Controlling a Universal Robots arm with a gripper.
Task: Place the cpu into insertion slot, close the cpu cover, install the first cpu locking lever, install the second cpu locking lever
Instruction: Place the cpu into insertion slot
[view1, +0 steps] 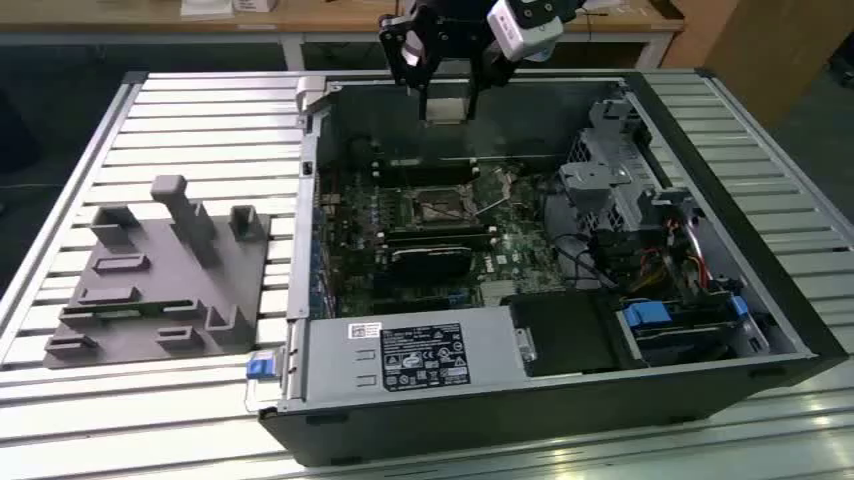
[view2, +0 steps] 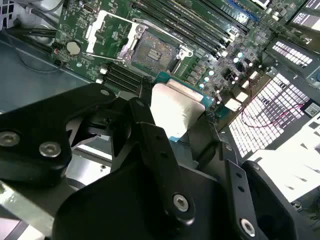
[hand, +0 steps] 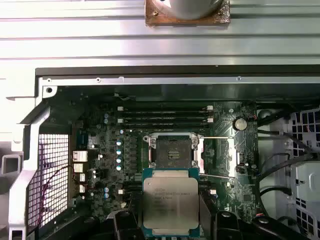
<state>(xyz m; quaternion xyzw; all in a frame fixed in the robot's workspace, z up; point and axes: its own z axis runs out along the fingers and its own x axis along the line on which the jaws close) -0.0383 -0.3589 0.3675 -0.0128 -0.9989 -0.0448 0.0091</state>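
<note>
Claw (hand: 171, 223) on cpu (hand: 170, 197), metal top upward

I see a slatted metal worktop (view1: 200, 120) carrying an open computer case (view1: 561, 425) beneath my tool (view1: 446, 108), and a grey plastic holder (view1: 160, 290) close beside it.

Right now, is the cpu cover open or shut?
Open: the cpu cover is flipped back beside the bare insertion slot, while the gripper holds the cpu.
</note>
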